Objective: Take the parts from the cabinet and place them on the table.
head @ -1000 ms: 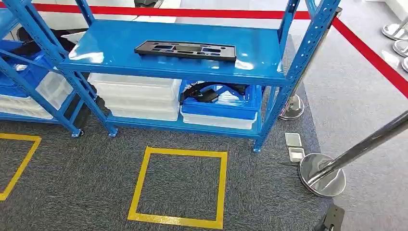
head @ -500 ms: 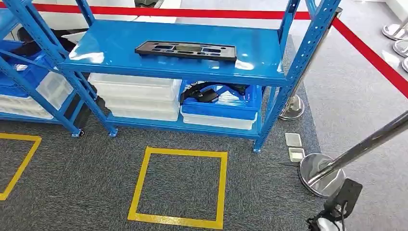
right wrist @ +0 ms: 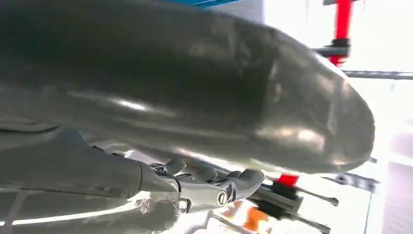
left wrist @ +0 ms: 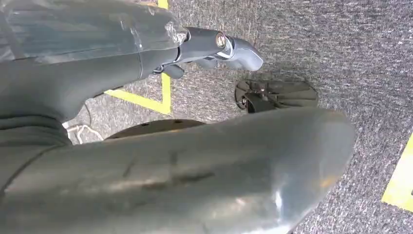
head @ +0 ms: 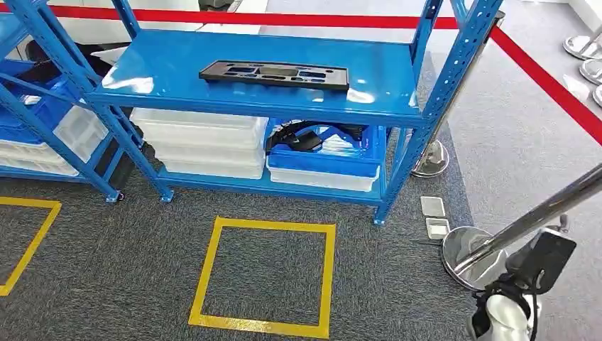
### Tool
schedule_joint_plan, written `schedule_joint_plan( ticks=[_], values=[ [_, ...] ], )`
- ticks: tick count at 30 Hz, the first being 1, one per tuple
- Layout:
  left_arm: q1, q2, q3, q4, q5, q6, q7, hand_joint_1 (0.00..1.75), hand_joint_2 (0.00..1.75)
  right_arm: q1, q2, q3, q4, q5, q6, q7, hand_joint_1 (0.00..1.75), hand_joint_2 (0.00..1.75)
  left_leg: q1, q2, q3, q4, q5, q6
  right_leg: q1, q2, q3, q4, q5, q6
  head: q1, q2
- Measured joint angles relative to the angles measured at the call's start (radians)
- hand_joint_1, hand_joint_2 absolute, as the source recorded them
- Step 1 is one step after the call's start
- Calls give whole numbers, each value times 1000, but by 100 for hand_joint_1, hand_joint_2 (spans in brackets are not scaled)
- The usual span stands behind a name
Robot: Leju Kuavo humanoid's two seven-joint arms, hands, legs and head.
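A black part (head: 274, 74) lies on the bright blue cabinet (head: 383, 85), with white bins (head: 202, 142) and a blue bin (head: 323, 160) below, over speckled dark grey carpet (head: 106, 270) marked with yellow tape squares (head: 263, 275), near a red barrier belt.

I count one black part (head: 274, 74) lying on the blue shelf (head: 383, 91) in the upper middle of the head view. Below it I see two stacks of translucent white bins (head: 202, 142), one blue crate (head: 323, 158), and more bins at the left edge. Two yellow floor squares (head: 264, 275) show, one cut off at lower left. I count five chrome stanchion bases (head: 474, 257) on the right side.
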Motion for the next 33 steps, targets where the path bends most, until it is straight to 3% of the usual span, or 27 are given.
schedule_joint_plan(
  ticks=[7,14,15,23,33],
  values=[
    [0,1,0,3,12,1,-3,0,0,16,-10,18,-235,108,-11,47,0,0,0,0,0,0,0,0,0,0,0,0,0,0,0,0],
    [0,1,0,4,18,1,-7,0,0,19,-45,106,-446,201,-17,111,0,0,0,0,0,0,0,0,0,0,1,0,0,0,0,0],
    [0,1,0,4,18,1,-7,0,0,16,-56,132,-475,205,-18,121,0,175,0,0,0,0,0,0,0,0,1,0,0,0,0,0],
    [0,0,-6,4,7,-11,-13,0,0,-28,-135,299,-614,108,-2,159,0,175,0,0,0,0,0,0,0,0,1,0,0,0,0,0],
    [-3,-15,-21,4,-11,-21,-27,0,0,-130,-241,539,-704,-146,74,158,0,175,0,0,0,0,0,0,0,0,0,0,0,0,0,0]
  ],
)
